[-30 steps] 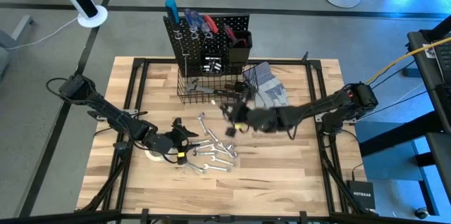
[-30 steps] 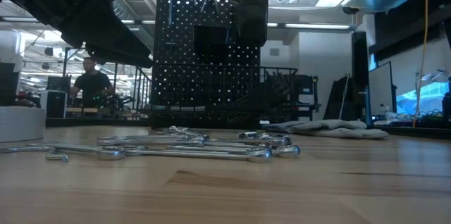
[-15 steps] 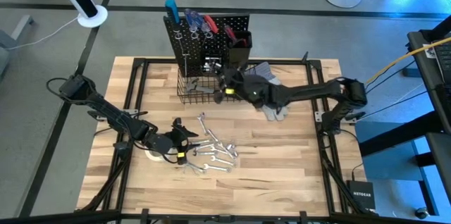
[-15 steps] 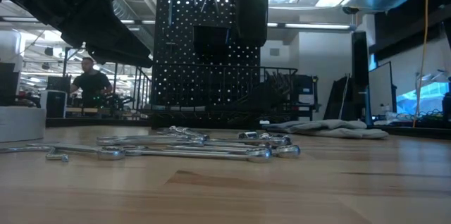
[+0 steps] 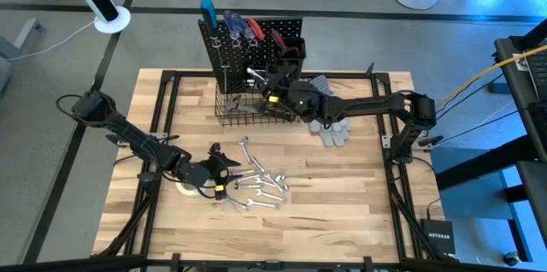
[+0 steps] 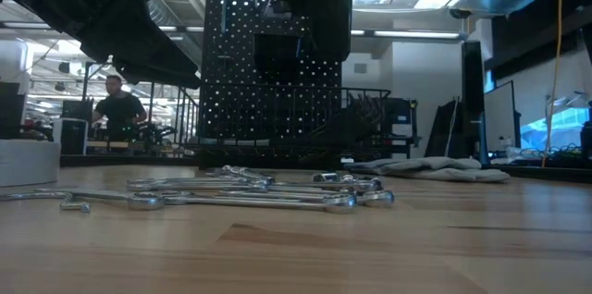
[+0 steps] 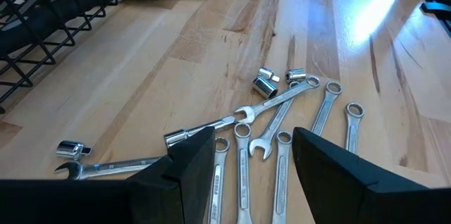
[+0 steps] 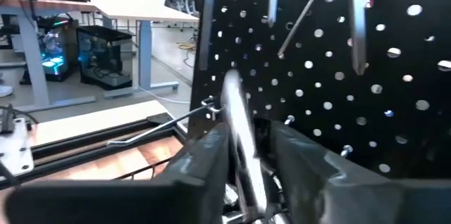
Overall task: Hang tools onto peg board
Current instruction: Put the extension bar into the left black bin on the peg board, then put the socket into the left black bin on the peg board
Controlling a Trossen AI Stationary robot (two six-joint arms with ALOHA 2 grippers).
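Right claw: the right claw (image 5: 263, 86) is reached up to the peg board (image 5: 256, 32), over the wire basket (image 5: 235, 108); a silver socket piece is seen standing between its fingers (image 8: 204, 160), and whether it is clamped or loose cannot be told.
Left claw: the left claw (image 7: 250, 157) is held low over the table (image 5: 342, 204) at the front left, its fingers parted and nothing held between them.
Tools on table: a scatter of silver wrenches (image 5: 259, 182) is spread just beside the left claw, with a few small sockets (image 7: 266, 84) among them; a white tape roll (image 5: 186, 188) is partly covered by the left arm.
Peg board: it is stood upright at the table's far edge; screwdrivers (image 5: 242, 26) with red and blue handles are hung near its top.
Gloves: grey work gloves (image 5: 329, 122) are laid on the table beside the basket, beneath the right arm.
Background: a person (image 6: 118, 107) is seen far off in the room.
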